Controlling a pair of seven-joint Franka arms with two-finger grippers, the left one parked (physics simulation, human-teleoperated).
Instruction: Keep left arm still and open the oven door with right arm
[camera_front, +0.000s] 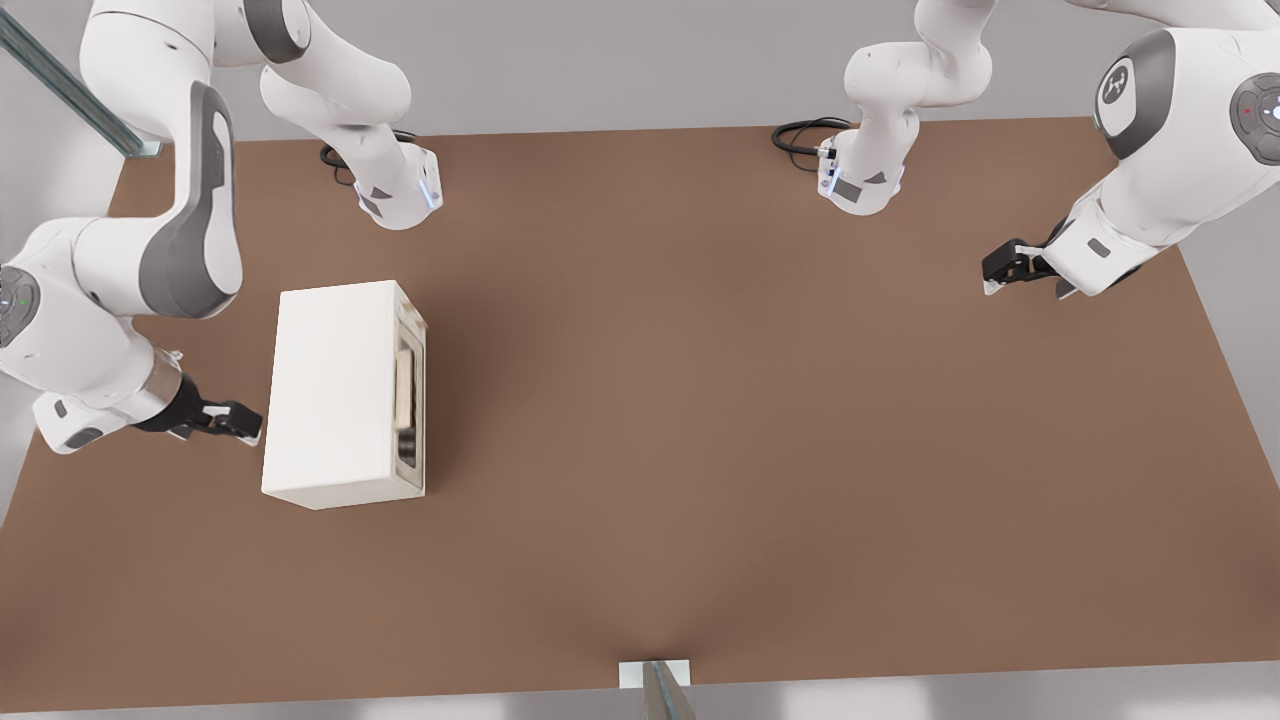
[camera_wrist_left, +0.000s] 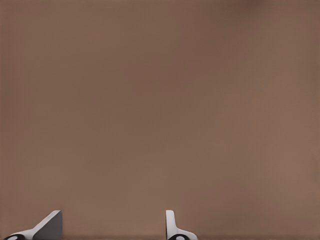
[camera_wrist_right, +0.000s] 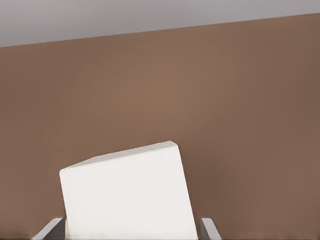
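The right arm (camera_front: 150, 270) reaches in from the front view's left edge, and its claw (camera_front: 228, 420) hangs low over the table (camera_front: 750, 420), just beside the back wall of the oven (camera_front: 335, 390). In the right wrist view the two fingertips (camera_wrist_right: 50, 230) stand wide apart, one at each side of the oven's (camera_wrist_right: 127, 195) pale body, and nothing is held between them.

Moving on from the claw toward the front view's right comes the oven's cream box, and only beyond it, on the face turned away from the claw, sits the oven door (camera_front: 408, 400). The door is shut flat against the box. Its beige bar handle (camera_front: 404, 390) runs lengthwise along the door face, crosswise to the line from the claw to the oven. The wrist camera sees only the plain top and back of the box; neither door nor handle appears there.

So the whole body of the oven lies between the claw and the handle. As I judge it, the claw must pass over or round the box to the far side before it can catch the bar, and the door has not yet been touched.
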